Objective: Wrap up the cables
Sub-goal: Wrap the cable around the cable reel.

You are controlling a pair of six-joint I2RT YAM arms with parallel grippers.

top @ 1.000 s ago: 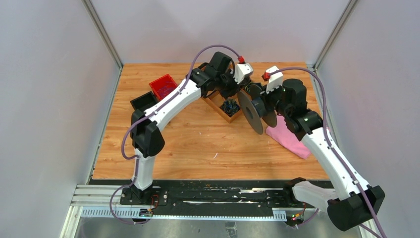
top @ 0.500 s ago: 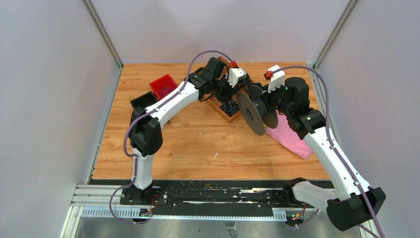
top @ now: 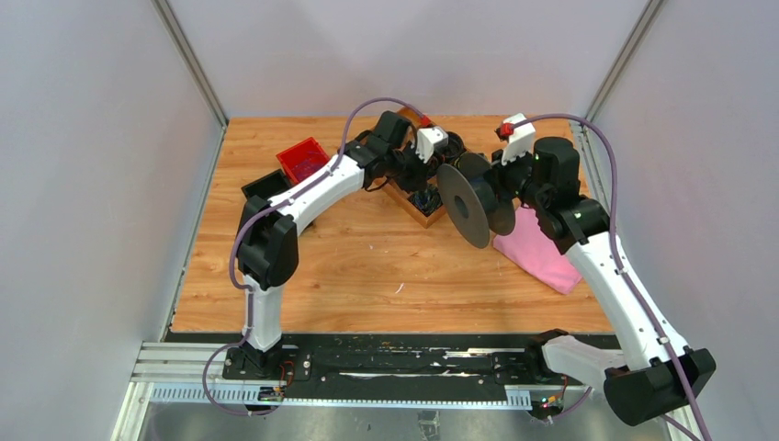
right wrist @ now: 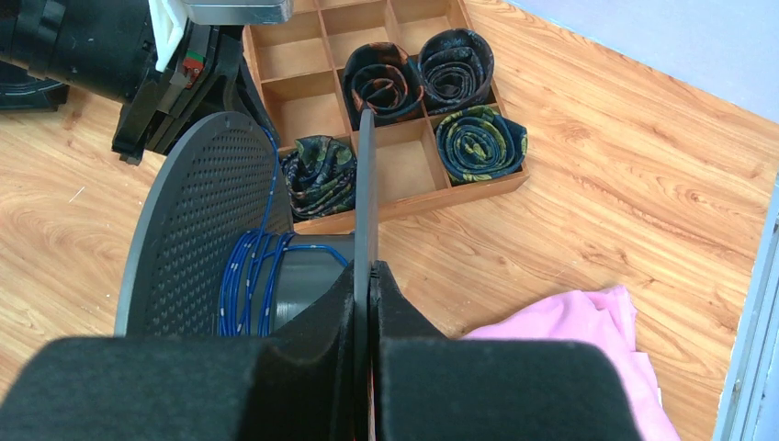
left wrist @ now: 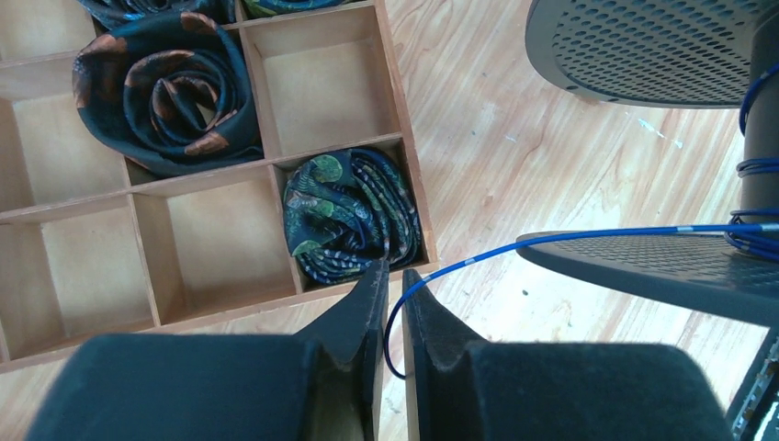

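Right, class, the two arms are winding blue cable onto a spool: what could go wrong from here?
1. The cable sits only between the very tips of the left gripper; it may slip out, and the turns on the spool could loosen.
2. The right gripper pinches just the thin edge of one disc, so the spool might tilt or drop.
3. The cable runs from the spool to the left gripper and could snag the tray's corner.
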